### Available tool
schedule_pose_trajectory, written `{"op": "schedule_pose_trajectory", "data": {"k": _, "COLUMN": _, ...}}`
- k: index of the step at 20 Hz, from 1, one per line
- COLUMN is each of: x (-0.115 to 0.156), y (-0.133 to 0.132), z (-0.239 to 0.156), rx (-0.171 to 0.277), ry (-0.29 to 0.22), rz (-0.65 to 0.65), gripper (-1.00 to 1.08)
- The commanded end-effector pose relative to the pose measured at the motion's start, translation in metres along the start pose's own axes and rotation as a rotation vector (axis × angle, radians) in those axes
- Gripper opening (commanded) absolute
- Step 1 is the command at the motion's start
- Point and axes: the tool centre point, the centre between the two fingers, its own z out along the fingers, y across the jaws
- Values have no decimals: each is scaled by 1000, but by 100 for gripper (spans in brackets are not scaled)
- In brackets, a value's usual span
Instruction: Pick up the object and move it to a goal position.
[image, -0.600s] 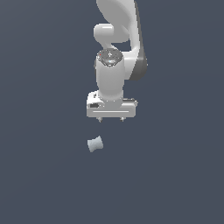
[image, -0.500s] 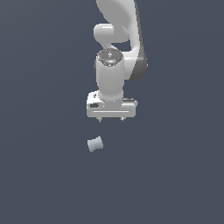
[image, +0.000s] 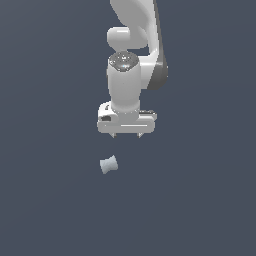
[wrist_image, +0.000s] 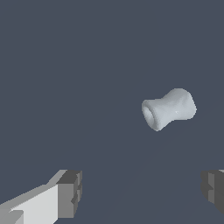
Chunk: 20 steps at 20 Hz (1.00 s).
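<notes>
Robot arm of glossy white segments with a dark grey elbow joint (image: 131, 75) reaches down over a flat, dark slate-blue surface (image: 45, 200) in the exterior view; its white two-fingered gripper (image: 127, 135) hangs at the end of a broad crossbar, only the short finger tips showing beneath the bar, set well apart from one another; the gripper stands wide and holds nothing.

Below it, and a little toward the exterior view's left, lies the small pale grey-white spool-shaped piece (image: 108, 164), a short cylinder with a narrowed waist and flared ends; it rests on its side on the dark surface, its axis running roughly across the picture with a slight tilt; a clear band of bare surface separates it from the finger tips, so the two do not touch; the piece is narrower than the crossbar above it.

From the wrist view the same spool-shaped piece (wrist_image: 169, 109) shows one open, hollow end turned toward the camera, its waist plainly pinched; the gripper (wrist_image: 142, 192) appears as two grey-padded fingers (wrist_image: 70, 193) at opposite sides of the picture, a wide gap of empty surface between them; the piece sits beyond that gap rather than inside it, nearer the finger that is cut off at the picture's edge, and neither pad touches it.
</notes>
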Motion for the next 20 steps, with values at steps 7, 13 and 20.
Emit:
{"op": "schedule_pose_trajectory", "data": {"k": 7, "x": 2, "y": 3, "z": 3, "rx": 1, "ry": -3, "rz": 46, "gripper": 100}}
{"op": "schedule_pose_trajectory", "data": {"k": 13, "x": 8, "y": 10, "z": 10, "rx": 3, "ry": -7, "rz": 148, "gripper": 100}}
{"op": "schedule_pose_trajectory", "data": {"k": 20, "x": 18, "y": 22, "z": 24, "rx": 2, "ry": -16, "rz": 336, "gripper": 100}}
